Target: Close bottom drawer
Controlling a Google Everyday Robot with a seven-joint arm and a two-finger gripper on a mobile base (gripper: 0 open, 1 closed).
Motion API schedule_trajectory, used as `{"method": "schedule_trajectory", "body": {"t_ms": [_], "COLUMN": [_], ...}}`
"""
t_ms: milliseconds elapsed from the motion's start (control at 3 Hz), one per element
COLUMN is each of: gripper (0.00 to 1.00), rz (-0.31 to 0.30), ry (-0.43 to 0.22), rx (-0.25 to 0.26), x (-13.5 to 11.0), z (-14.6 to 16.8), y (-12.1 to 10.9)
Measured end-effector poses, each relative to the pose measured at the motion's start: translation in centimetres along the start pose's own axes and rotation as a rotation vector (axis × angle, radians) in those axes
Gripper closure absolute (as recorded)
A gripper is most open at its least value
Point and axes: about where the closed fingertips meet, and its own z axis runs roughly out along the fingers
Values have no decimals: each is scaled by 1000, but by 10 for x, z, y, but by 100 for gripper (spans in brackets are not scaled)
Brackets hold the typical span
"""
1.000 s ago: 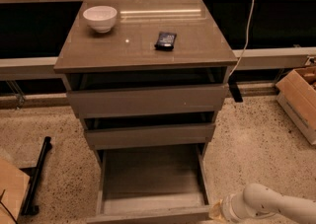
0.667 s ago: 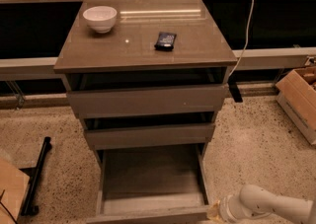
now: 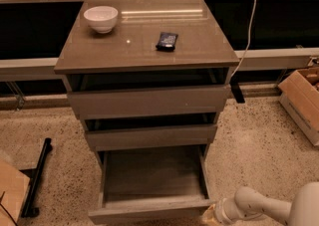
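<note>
Speckled floor [image 3: 259, 145] surrounds a cabinet [image 3: 149, 46]; its bottom drawer [image 3: 149, 177] stands fully open, not yet closed. At five o'clock, the gripper [image 3: 209, 216] sits by the drawer's front corner; its grip cannot be told.

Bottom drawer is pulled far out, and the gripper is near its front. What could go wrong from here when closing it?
1. The gripper is by the right front corner of the bottom drawer. A push from there, off-centre, may skew the drawer and jam it.
2. A hard shove could shake the cabinet and shift the white bowl on top.
</note>
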Motion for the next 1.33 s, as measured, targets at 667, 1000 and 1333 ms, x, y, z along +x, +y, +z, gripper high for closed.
{"method": "schedule_trajectory", "body": {"t_ms": [667, 1000, 1333], "gripper": [100, 100, 100], "rz": [-48, -48, -104], "ry": [-51, -51, -85], "rx": [47, 47, 87], "x": [-20, -19, -38], "z": [27, 27, 34], "y": [-26, -24, -58]}}
